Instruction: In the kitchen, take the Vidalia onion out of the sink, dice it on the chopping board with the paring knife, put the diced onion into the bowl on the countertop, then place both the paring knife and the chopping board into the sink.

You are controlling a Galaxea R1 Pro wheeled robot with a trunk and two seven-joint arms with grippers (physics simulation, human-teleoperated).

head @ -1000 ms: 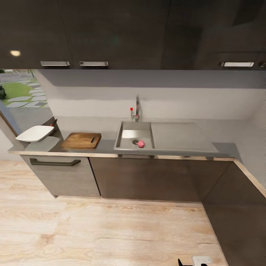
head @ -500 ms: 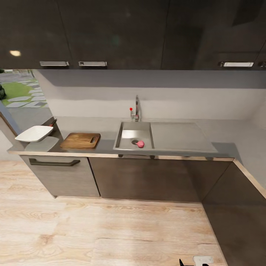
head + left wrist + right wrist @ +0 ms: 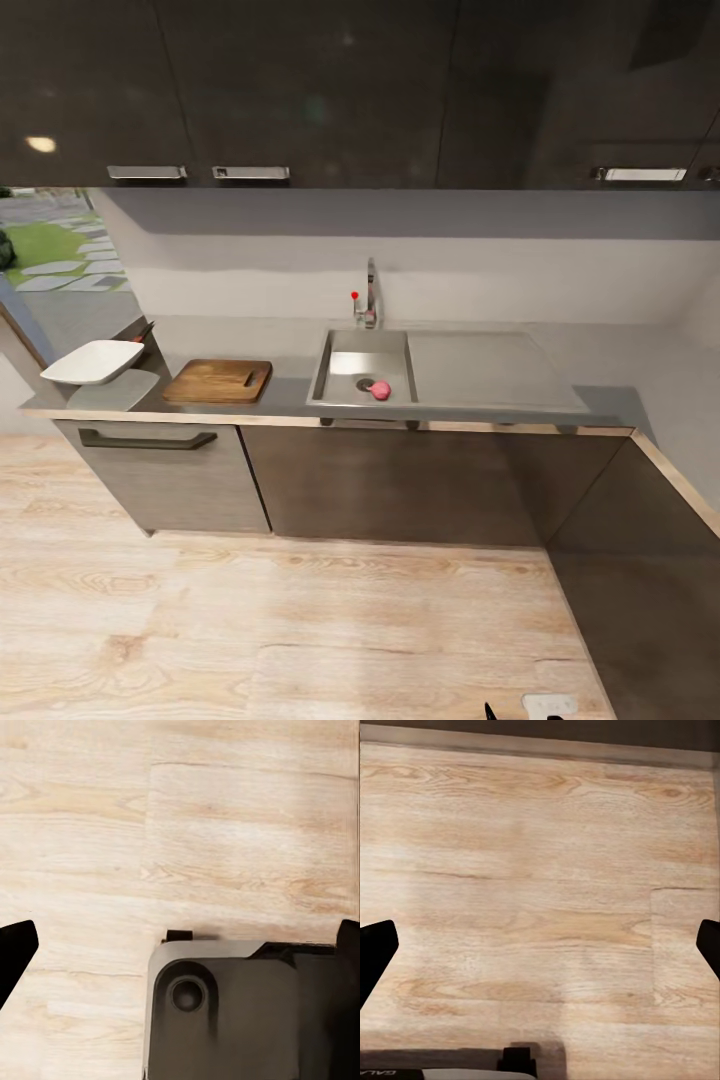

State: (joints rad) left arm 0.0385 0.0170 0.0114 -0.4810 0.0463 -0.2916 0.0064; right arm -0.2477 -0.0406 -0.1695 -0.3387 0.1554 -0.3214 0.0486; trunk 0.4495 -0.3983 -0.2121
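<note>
Floor [image 3: 300,620]: pale wood planks, nearest the robot. Both arms hang low, pointing down at it.

Left gripper [image 3: 180,945]: spread wide, dark fingertips at opposite edges of its wrist view, nothing between them, above the robot's grey base [image 3: 225,1012].

Right gripper [image 3: 540,945]: likewise wide and empty over bare planks.

Countertop [image 3: 290,395]: grey, over dark cabinets.

Bowl [image 3: 93,361]: white, at the far left end.

Chopping board [image 3: 218,381]: wooden, lying flat between bowl and sink.

Knife [image 3: 146,331]: a small reddish sliver behind the bowl (too small to be sure).

Sink [image 3: 335,370]: steel basin, tap [image 3: 370,295] behind.

Onion [image 3: 380,390]: pink lump on the basin floor, just beside the drain. Likely light, firm and smooth, apt to roll; best pinched from above across its widest part.
</note>
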